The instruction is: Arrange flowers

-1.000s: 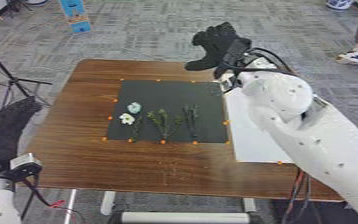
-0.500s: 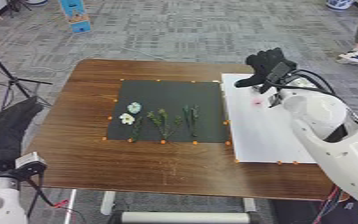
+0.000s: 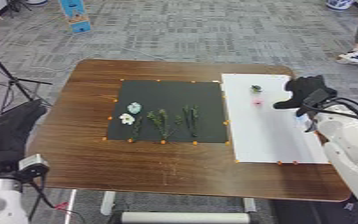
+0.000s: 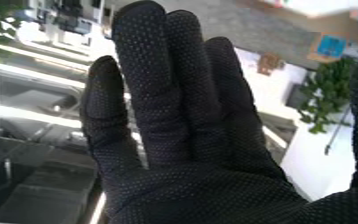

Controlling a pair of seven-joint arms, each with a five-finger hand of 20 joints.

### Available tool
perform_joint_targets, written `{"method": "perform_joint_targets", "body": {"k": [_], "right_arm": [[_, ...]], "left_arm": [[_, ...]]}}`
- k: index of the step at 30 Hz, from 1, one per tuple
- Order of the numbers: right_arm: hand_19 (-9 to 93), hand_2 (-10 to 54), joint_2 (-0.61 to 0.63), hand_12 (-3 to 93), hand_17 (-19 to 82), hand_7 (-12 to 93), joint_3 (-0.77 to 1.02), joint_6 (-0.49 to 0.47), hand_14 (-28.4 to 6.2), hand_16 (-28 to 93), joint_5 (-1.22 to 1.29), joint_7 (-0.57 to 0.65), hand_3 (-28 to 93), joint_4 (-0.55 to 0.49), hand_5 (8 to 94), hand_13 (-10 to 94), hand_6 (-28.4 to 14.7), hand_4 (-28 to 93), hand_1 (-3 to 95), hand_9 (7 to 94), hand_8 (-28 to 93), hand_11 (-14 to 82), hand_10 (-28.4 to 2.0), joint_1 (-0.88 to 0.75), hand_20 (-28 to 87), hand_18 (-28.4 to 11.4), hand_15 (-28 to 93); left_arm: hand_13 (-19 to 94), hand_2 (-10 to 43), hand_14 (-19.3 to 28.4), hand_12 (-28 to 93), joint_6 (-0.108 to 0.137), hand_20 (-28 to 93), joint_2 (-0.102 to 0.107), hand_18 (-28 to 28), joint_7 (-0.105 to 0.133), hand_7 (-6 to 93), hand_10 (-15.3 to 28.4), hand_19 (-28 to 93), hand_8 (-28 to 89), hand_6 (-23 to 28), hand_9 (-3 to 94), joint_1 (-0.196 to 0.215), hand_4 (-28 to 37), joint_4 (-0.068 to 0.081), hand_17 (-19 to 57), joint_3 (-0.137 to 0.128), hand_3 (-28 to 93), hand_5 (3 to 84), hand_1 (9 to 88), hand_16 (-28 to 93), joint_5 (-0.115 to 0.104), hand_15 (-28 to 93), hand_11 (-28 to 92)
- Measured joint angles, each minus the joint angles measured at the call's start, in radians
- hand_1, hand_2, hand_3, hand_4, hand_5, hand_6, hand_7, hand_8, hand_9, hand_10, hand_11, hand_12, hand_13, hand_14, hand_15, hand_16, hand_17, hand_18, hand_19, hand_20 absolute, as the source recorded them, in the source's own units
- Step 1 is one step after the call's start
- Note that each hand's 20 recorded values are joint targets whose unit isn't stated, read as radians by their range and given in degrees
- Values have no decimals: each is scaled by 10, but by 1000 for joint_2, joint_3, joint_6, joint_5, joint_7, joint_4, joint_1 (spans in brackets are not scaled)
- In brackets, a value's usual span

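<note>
In the head view my right hand is over the right edge of the white sheet, its fingers straight and holding nothing. The right wrist view has the same hand with its fingers extended. On the white sheet lie a small dark green piece and a pink flower, both apart from the hand. The black mat holds a pale blue flower, a white flower and green stems. My left hand is at the far left, open, away from the flowers.
Small orange markers line the edges of the mat and sheet on the brown table. A black tripod stands on the floor to the left, and a blue sign stands farther back.
My right hand has moved from beyond the mat's far edge, rightward and nearer, to the sheet's right side. The green piece and pink flower on the sheet are now uncovered. The left hand has barely shifted.
</note>
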Motion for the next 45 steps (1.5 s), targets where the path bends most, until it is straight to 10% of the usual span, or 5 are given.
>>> {"method": "perform_joint_targets", "body": {"k": [25, 35, 45], "right_arm": [[669, -92, -57, 241, 348, 167, 85, -52, -115, 348, -118, -32, 652, 156, 596, 770, -23, -176, 287, 770, -70, 218, -127, -40, 540, -240, 381], [747, 67, -69, 250, 402, 218, 54, -24, -79, 384, -141, -25, 470, 201, 721, 837, 12, -189, 516, 859, 55, 244, -106, -9, 547, -228, 427], [771, 89, -53, 280, 404, 225, 23, -12, -71, 402, -164, -23, 477, 192, 740, 830, 3, -204, 552, 862, 112, 297, -94, -2, 563, -227, 501]], "left_arm": [[336, -6, 129, 108, 5, 155, -6, 76, -9, 119, 132, 41, -76, 53, 478, -10, -269, -9, 66, 13, 733, 505, 225, -10, 5, 95, 170], [337, -5, 130, 108, 4, 155, -10, 76, -7, 117, 132, 40, -75, 53, 478, -8, -270, -10, 66, 13, 732, 505, 225, -9, 2, 96, 169], [337, -5, 130, 108, 4, 155, -10, 76, -8, 117, 132, 40, -75, 54, 478, -6, -270, -11, 65, 12, 730, 505, 225, -9, 1, 96, 168]]}}
